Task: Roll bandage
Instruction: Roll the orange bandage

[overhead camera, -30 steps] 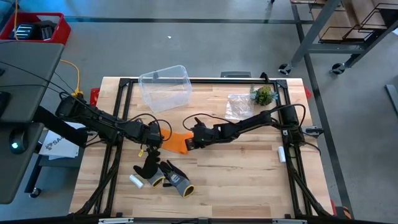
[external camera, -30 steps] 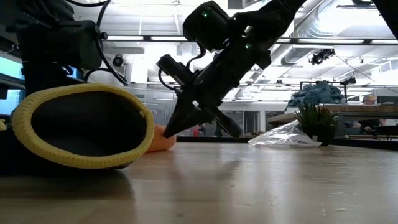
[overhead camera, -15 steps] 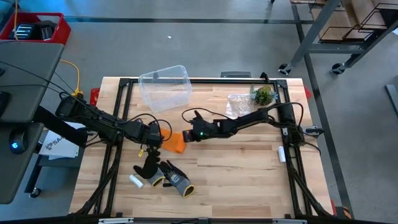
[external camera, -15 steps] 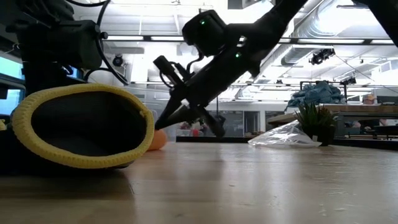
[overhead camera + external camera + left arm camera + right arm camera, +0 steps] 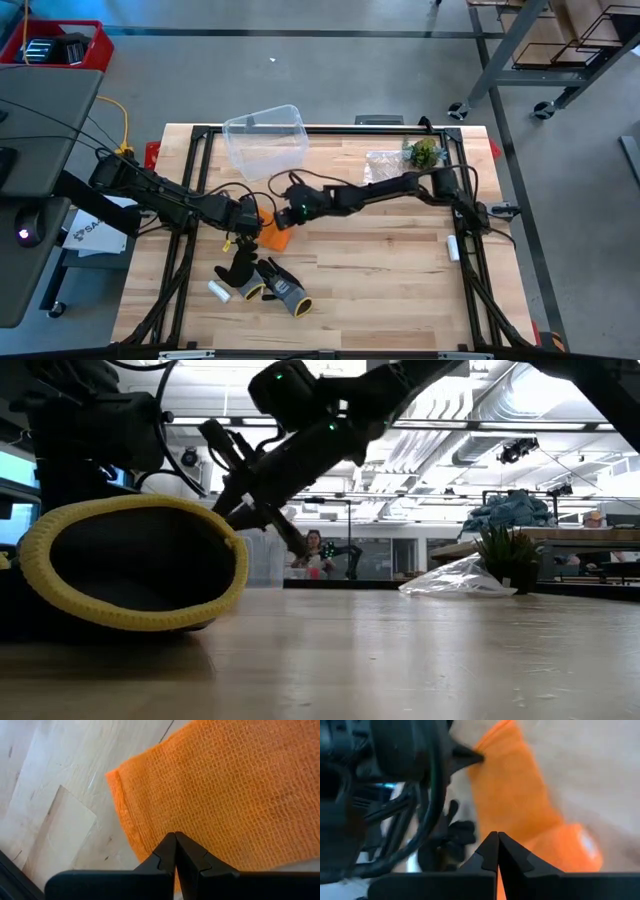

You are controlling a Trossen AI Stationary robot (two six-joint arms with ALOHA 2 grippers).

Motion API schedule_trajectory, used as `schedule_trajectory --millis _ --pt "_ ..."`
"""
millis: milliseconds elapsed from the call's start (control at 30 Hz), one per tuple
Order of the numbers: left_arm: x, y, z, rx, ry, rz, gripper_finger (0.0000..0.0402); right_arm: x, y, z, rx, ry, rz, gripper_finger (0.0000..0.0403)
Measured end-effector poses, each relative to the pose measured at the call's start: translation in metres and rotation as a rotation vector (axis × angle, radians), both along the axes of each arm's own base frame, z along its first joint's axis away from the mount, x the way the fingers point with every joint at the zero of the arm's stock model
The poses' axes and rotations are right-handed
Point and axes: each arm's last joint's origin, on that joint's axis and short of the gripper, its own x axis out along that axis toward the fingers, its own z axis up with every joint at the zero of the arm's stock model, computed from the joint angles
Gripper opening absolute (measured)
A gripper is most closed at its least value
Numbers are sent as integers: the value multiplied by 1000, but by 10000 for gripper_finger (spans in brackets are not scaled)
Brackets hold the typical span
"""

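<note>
The orange bandage (image 5: 277,238) lies on the table left of centre, a short flat band with a rolled end (image 5: 570,851) toward the table's right. My left gripper (image 5: 256,222) is shut at the band's left end (image 5: 150,795). My right gripper (image 5: 283,214) is shut and hovers over the bandage, slanting down from the right. In the low view it (image 5: 245,510) stands above the glove (image 5: 130,565), which hides the bandage. My left gripper has its shut fingertips (image 5: 175,842) on the flat band near its free end (image 5: 150,840), coming from the table's left. The band lies flat on the table. Whether it pinches the fabric or presses on it cannot be told. My right gripper: I cannot tell whether it touches the bandage.
Black-grey-yellow gloves (image 5: 275,285) and a small white cylinder (image 5: 218,291) lie near the front left. A clear plastic box (image 5: 265,140) stands at the far left. A plastic bag (image 5: 385,170) and a small plant (image 5: 424,153) stand at the far right.
My right gripper has gone toward the table's left edge and a little toward the far edge, rising off the table. The bandage's rolled end has moved toward my left gripper, so the flat band is shorter. In the low view the bandage has gone behind the glove.
</note>
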Motion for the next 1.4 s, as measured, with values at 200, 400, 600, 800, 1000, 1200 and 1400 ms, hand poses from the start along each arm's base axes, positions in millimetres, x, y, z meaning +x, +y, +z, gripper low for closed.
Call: schedule_trajectory --millis 200,400,600,800,1000,1200,1400 --pt "-2 -1 0 -47 33 3 1 4 -9 15 -34 18 52 0" --pt "-5 -1 6 -52 97 -25 10 1 -4 13 -31 56 94 0" --pt "-1 -1 18 -24 64 -56 34 0 -3 13 -43 61 121 0" --pt "-2 4 37 -22 51 -56 62 2 6 5 1 74 146 0" --pt "-8 7 68 -40 -95 -23 85 10 15 -6 66 25 117 0" --pt "-24 9 94 -51 -295 12 99 11 16 -1 52 53 100 0" --pt "-38 12 109 -66 -438 38 99 10 15 -4 62 89 63 0"
